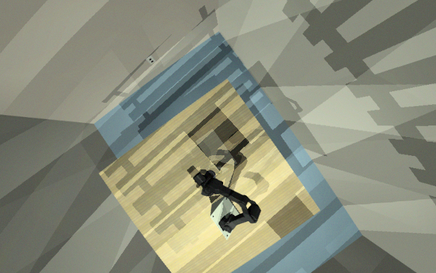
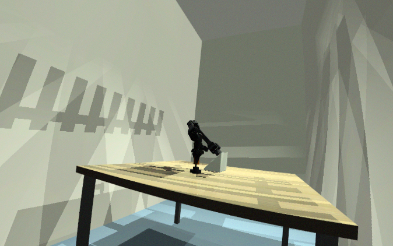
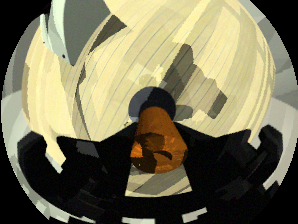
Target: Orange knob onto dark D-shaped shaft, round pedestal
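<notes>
The orange knob (image 2: 197,161) (image 3: 160,142) is upright between the fingers of my gripper (image 2: 196,160) (image 3: 154,125), which is shut on it. The round dark pedestal (image 2: 195,170) (image 3: 136,104) stands on the table below the knob. In the exterior view a short length of the thin dark shaft (image 2: 196,165) shows between knob and pedestal, so the knob is not down on the pedestal. The knob is over the shaft; whether the shaft's tip is in its hole cannot be told. The shaft's flat side is hidden. In the top view the arm hides knob and pedestal.
A pale grey-green wedge-shaped block (image 1: 218,211) (image 2: 221,162) (image 3: 82,27) stands beside the arm's base on the wooden table (image 1: 181,207) (image 2: 242,186) (image 3: 225,50). Patchy shadows lie across the table top, some close to the pedestal.
</notes>
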